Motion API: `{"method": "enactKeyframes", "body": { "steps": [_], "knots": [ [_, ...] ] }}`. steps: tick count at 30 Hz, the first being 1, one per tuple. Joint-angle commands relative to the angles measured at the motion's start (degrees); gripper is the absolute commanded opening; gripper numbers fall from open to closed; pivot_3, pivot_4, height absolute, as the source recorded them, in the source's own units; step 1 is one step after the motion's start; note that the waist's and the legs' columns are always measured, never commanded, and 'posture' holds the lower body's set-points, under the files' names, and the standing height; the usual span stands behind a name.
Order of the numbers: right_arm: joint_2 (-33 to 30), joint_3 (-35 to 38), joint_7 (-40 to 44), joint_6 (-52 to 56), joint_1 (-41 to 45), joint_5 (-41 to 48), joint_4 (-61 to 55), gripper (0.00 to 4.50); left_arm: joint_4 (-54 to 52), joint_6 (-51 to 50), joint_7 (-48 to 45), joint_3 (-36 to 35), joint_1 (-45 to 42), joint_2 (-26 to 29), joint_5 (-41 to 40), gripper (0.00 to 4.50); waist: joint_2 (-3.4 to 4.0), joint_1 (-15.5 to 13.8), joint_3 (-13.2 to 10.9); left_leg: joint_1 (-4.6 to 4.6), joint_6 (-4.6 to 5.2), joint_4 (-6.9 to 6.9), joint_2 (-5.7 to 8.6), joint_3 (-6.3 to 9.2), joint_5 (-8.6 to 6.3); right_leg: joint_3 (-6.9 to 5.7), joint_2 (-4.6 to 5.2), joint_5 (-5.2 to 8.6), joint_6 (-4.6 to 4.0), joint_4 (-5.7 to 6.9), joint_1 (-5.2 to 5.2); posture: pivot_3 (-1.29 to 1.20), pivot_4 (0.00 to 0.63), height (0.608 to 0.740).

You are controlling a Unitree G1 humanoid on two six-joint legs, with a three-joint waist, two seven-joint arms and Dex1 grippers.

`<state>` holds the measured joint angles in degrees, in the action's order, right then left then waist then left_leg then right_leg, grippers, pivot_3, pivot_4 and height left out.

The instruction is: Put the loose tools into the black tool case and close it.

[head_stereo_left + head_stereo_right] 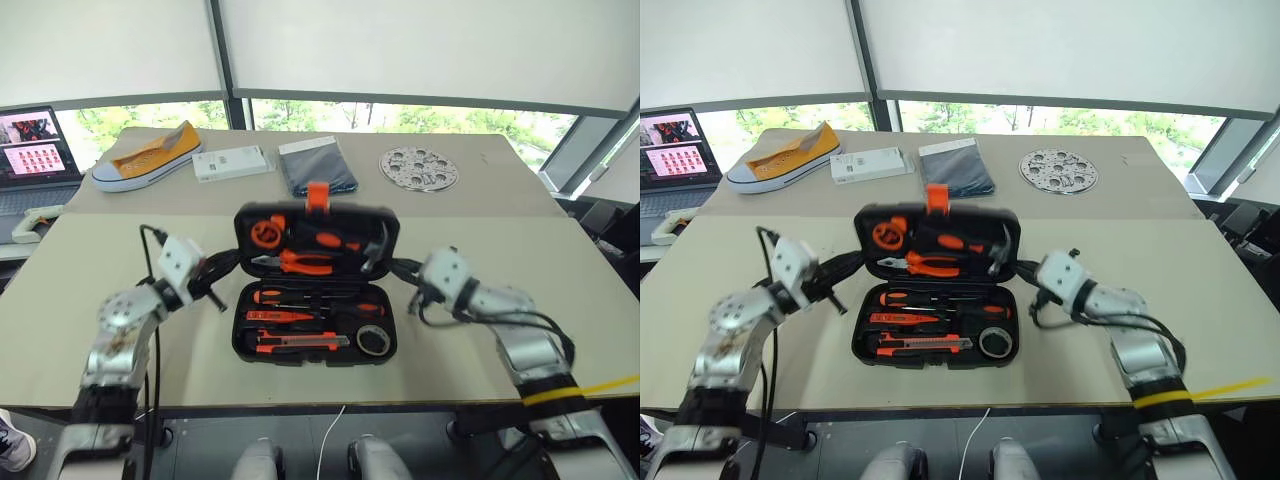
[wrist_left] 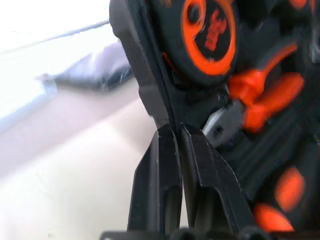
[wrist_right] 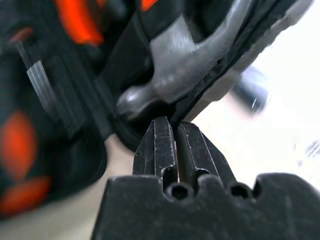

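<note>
Spanning the near half of the scene is a beige table point(image 1: 80, 300), on which the black tool case point(image 1: 315, 345) is set between the two arms, close to the front edge. The case is seen half open: its base lies flat and its lid point(image 1: 316, 238) is raised towards upright, with an orange latch point(image 1: 318, 196) at the lid's top edge. In the lid are held a round tape measure point(image 1: 265, 233), orange-handled pliers point(image 1: 300, 263) and a hammer point(image 1: 375, 248). In the base the loose tools are already seated in their slots: the screwdrivers point(image 1: 300, 298), the utility knife point(image 1: 300, 342) and the grey tape ring point(image 1: 373, 341). Only the closing is judged to remain.

The left claw point(image 2: 179, 131) is found at the lid's left edge, its fingers nearly together; whether the rim is pinched or merely touched cannot be told. The right claw point(image 3: 172, 125) is pressed shut at the lid's right edge beneath the hammer head, and nothing is seen between its fingers.

Further back on the table are a yellow shoe point(image 1: 148, 157), a white box point(image 1: 232, 162), a dark folded cloth point(image 1: 316, 165) and a round perforated metal disc point(image 1: 419, 168).

Several risks are judged from here. If the lid is pushed unevenly by the two claws, the hinge could be twisted or the whole case slid across the table. With so slight a purchase on the rim, the lid could slip and fall back open. A tool left proud of its slot could keep the latch from catching
</note>
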<state>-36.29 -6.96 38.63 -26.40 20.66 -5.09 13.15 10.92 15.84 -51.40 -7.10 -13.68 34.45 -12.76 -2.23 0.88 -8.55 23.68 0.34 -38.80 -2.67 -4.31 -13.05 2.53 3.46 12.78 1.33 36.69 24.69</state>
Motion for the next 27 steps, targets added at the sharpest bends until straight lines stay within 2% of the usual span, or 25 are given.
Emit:
{"method": "enactKeyframes", "body": {
  "steps": [1, 4, 8, 10, 12, 14, 15, 17, 18, 19, 20, 22, 24, 27],
  "knots": [
    [-5.2, 1.7, -4.7, -14.6, -3.3, -6.5, 5.8, 0.37, 0.4, 8.7, -0.8, -2.6, 5.6, 2.3, 1.2, 1.31, 0.01, -0.2, 0.0, -0.14, 0.0, -0.01, -0.02, -0.03, 0.0, 0.01, 0.0, 0.04, -0.01, -0.02, -0.11, 0.0, 0.15, 0.74],
    [-7.4, 2.1, -7.9, -19.4, -7.2, -8.8, 7.1, 1.3, 2.0, 12.0, -0.5, -3.4, 9.0, 4.2, 2.4, 2.36, -0.11, -1.0, -0.1, -0.46, 0.0, -0.03, -0.1, -0.04, 0.0, -0.06, 0.07, 0.29, -0.19, -0.18, -0.51, 0.0, 0.15, 0.74],
    [-11.0, 6.5, -10.1, -20.5, -15.0, -7.1, 6.5, 2.6, 5.8, 4.4, -0.1, -5.6, 10.1, 6.2, -0.4, 3.73, -0.11, -0.8, -0.1, -0.45, 0.01, -0.03, -0.19, -0.24, 0.01, -0.01, 0.06, 0.25, -0.31, -0.27, -0.47, 0.0, 0.15, 0.74],
    [-13.0, 9.7, -9.0, -19.2, -21.4, -2.1, 4.9, 2.6, 7.5, 1.9, -1.4, -5.6, 9.2, 7.3, -0.9, 3.73, -0.09, -0.9, 0.0, -0.49, 0.02, -0.03, -0.21, -0.29, 0.01, 0.01, 0.06, 0.22, -0.26, -0.24, -0.49, 0.0, 0.15, 0.74],
    [-14.4, 11.0, -5.2, -15.0, -27.6, 4.7, 0.3, 2.13, 8.3, 0.2, -2.2, -4.5, 7.1, 7.8, -0.7, 3.81, -0.1, -1.1, 0.0, -0.52, 0.02, 0.05, -0.2, -0.29, 0.01, 0.02, 0.07, 0.25, -0.16, -0.25, -0.53, 0.0, 0.15, 0.74],
    [-14.8, 11.9, -1.9, -8.7, -33.4, 12.9, -7.5, 1.5, 9.2, -1.5, -3.7, -2.6, 3.8, 7.5, -0.5, 3.24, -0.14, -1.0, 0.0, -0.52, 0.03, 0.13, -0.21, -0.29, -0.01, 0.02, 0.05, 0.26, -0.13, -0.33, -0.52, 0.0, 0.15, 0.74],
    [-15.0, 11.9, -0.7, -6.7, -36.0, 15.7, -11.6, 1.19, 9.5, -2.6, -3.8, -1.3, 1.2, 6.7, -0.1, 3.09, -0.16, -1.0, 0.0, -0.49, 0.03, 0.15, -0.27, -0.27, -0.01, 0.01, 0.02, 0.24, -0.1, -0.38, -0.54, 0.0, 0.15, 0.74],
    [-15.3, 10.9, 1.4, -0.4, -40.1, 19.7, -19.6, 0.47, 9.7, -5.8, -3.5, 1.4, -4.7, 4.6, 0.7, 2.29, -0.14, -1.1, 0.0, -0.5, 0.03, 0.13, -0.29, -0.26, -0.01, 0.01, -0.03, 0.16, 0.05, -0.39, -0.55, 0.0, 0.15, 0.74],
    [-15.3, 10.7, 2.0, 2.1, -41.2, 20.7, -22.2, 0.2, 9.9, -6.7, -3.5, 2.2, -6.5, 4.0, 0.9, 2.07, -0.15, -1.1, 0.0, -0.5, 0.03, 0.08, -0.29, -0.26, 0.0, 0.01, -0.02, 0.22, 0.17, -0.36, -0.54, 0.0, 0.15, 0.74],
    [-15.3, 10.4, 2.7, 3.9, -41.8, 21.2, -24.1, 0.0, 10.7, -7.4, -3.6, 2.9, -8.2, 3.4, 1.2, 1.58, -0.15, -1.2, 0.0, -0.5, 0.04, 0.01, -0.29, -0.27, 0.0, 0.01, -0.03, 0.23, 0.19, -0.37, -0.56, 0.0, 0.15, 0.74],
    [-15.4, 9.5, 3.5, 6.5, -42.2, 21.7, -26.3, 0.0, 12.0, -8.5, -4.1, 4.1, -10.3, 3.0, 2.0, 1.41, -0.18, -1.0, 0.0, -0.49, 0.05, -0.01, -0.28, -0.27, 0.01, 0.01, -0.03, 0.22, 0.2, -0.39, -0.58, 0.0, 0.15, 0.74],
    [-14.6, 6.8, 4.6, 11.4, -41.7, 22.0, -30.6, 0.0, 16.8, -8.8, -4.4, 6.6, -16.0, 1.2, 4.1, 0.69, -0.25, -0.6, 0.0, -0.51, 0.07, -0.04, -0.26, -0.33, 0.02, 0.11, -0.03, 0.19, 0.2, -0.46, -0.61, 0.0, 0.15, 0.74],
    [-12.8, 3.0, 4.4, 20.7, -39.0, 23.7, -34.6, 0.0, 23.9, -9.8, -7.3, 10.1, -22.0, 0.1, 6.8, 0.03, -0.29, -0.4, 0.0, -0.49, 0.07, -0.06, -0.25, -0.33, 0.02, 0.1, -0.06, 0.19, 0.2, -0.48, -0.56, 0.0, 0.15, 0.74],
    [-9.5, -0.2, 3.8, 26.3, -33.7, 22.4, -36.3, 0.0, 31.7, -7.1, -11.4, 12.0, -26.7, -0.7, 8.0, 0.03, -0.31, 0.0, 0.0, -0.42, 0.08, -0.05, -0.24, -0.31, 0.03, 0.1, -0.14, 0.17, 0.21, -0.47, -0.47, 0.0, 0.15, 0.74]
  ]
}}
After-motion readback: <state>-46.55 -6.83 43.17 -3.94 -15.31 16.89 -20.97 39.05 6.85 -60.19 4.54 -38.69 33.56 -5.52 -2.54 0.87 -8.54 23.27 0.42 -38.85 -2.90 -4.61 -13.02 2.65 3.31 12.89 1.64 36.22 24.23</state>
